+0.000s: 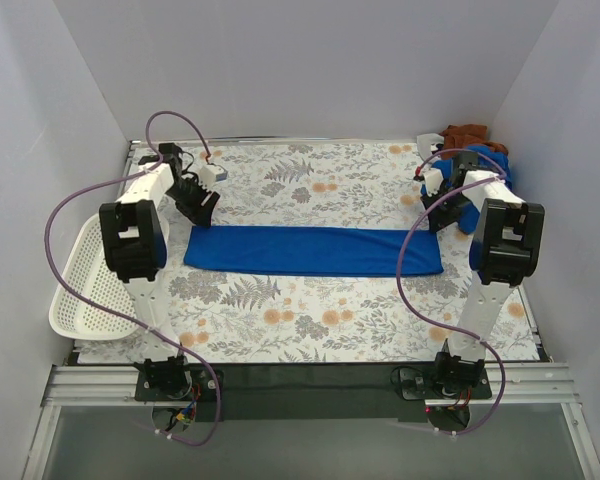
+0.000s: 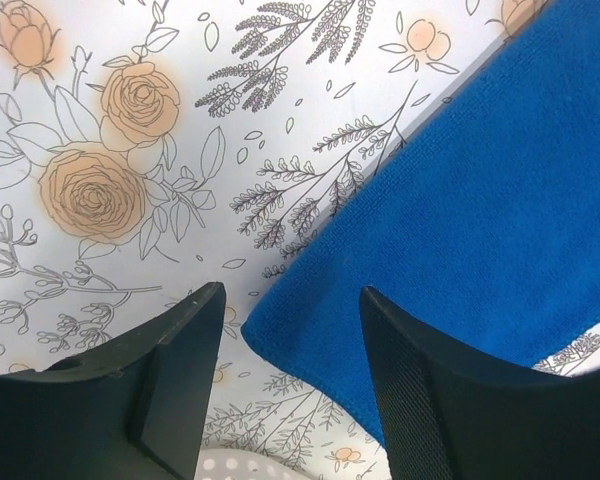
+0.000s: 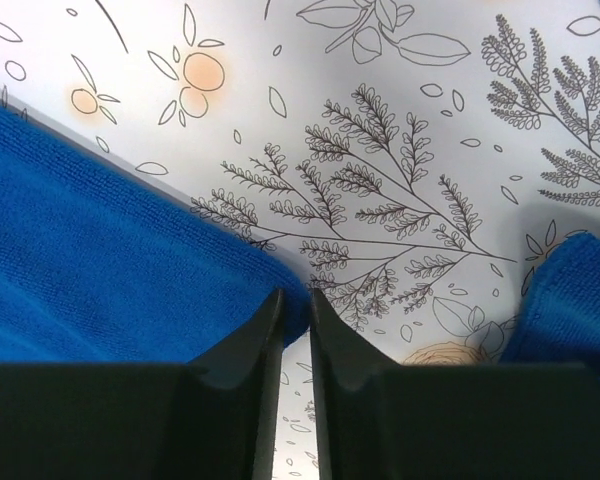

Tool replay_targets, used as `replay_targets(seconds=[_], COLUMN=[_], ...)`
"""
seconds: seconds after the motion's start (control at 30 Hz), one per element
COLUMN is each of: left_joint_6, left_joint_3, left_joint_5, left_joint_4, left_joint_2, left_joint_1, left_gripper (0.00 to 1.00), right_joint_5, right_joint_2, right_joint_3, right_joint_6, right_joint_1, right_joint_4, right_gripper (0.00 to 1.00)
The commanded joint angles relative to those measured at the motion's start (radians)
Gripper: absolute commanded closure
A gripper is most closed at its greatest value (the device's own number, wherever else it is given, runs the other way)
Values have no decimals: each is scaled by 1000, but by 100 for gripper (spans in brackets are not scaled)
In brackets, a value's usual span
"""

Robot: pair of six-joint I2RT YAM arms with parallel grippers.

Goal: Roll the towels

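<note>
A long royal-blue towel (image 1: 310, 250) lies flat across the middle of the floral table. My left gripper (image 1: 198, 208) hangs over its far left corner. In the left wrist view that gripper (image 2: 292, 300) is open, and the corner of the towel (image 2: 480, 200) lies between its fingers, untouched. My right gripper (image 1: 442, 212) is at the towel's far right corner. In the right wrist view that gripper (image 3: 297, 298) is almost closed, with the tip of the towel (image 3: 80, 270) corner between its fingertips.
A white perforated basket (image 1: 85, 290) sits at the table's left edge. Its rim (image 2: 250, 465) shows below the left fingers. At the back right lie a bunched blue towel (image 1: 485, 165) (image 3: 570, 300) and a rust-brown cloth (image 1: 467, 135).
</note>
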Motion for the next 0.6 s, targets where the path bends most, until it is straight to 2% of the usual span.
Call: replay_targets(seconds=[0.0, 0.03, 0.2, 0.33, 0.57], left_joint_6=[25, 28, 35, 52, 58], left_joint_3=[18, 23, 27, 26, 18], left_joint_5=[-14, -16, -14, -3, 18], left_joint_4=[16, 15, 16, 2, -7], left_joint_2=[8, 12, 34, 41, 34], left_joint_1=[-2, -2, 3, 7, 23], left_gripper=[50, 53, 60, 69, 92], right_joint_5=[11, 14, 40, 40, 45], right_joint_2=[5, 6, 11, 11, -15], right_joint_3=[2, 2, 14, 27, 30], right_joint_6=[-15, -18, -29, -28, -14], right_joint_1=[-3, -3, -4, -4, -13], right_joint_4=[2, 2, 4, 7, 38], right_gripper=[83, 88, 99, 99, 99])
